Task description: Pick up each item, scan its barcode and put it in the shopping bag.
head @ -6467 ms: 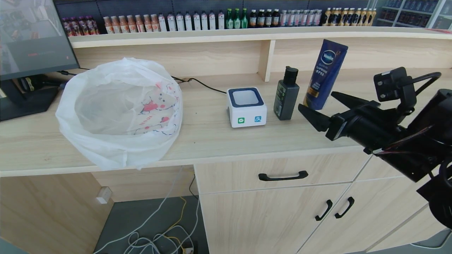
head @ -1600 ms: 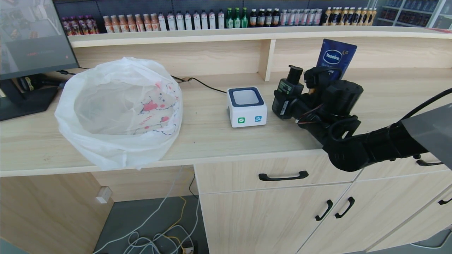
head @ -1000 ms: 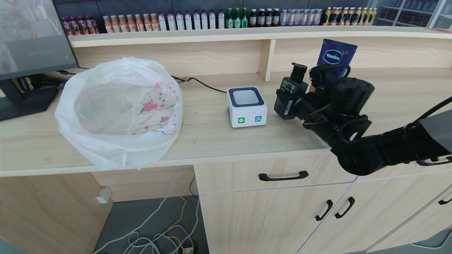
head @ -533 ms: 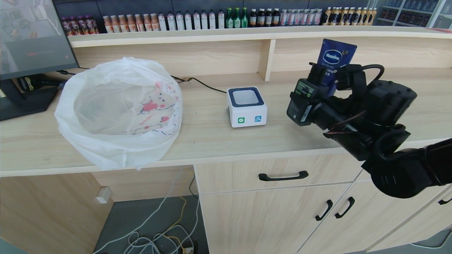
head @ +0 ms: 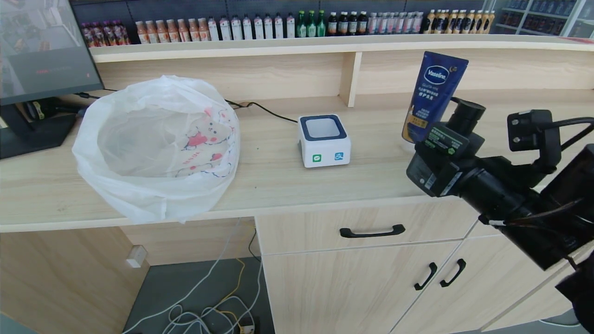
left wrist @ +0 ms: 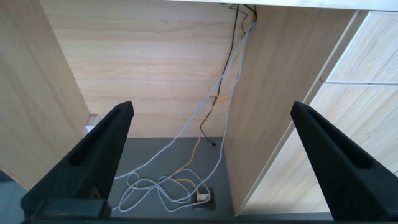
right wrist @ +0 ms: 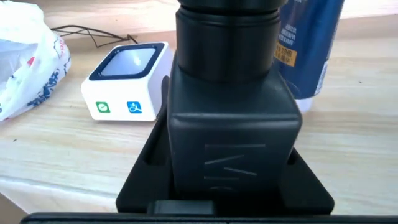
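Over counter edge (head: 325, 203) | right gripper (head: 432, 172) clamped on tilted dark bottle (head: 443, 150); left gripper (left wrist: 211, 113) spread apart

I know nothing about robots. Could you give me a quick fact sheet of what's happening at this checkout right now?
Right gripper: shut on a dark bottle, held tilted over the front of the counter
Left gripper: open, down below the counter top
Scanner: mid-counter, left of the bottle
Bag: open, at the counter's left
Tube: blue, upright behind the bottle
Stage: bottle lifted, not yet over the scanner
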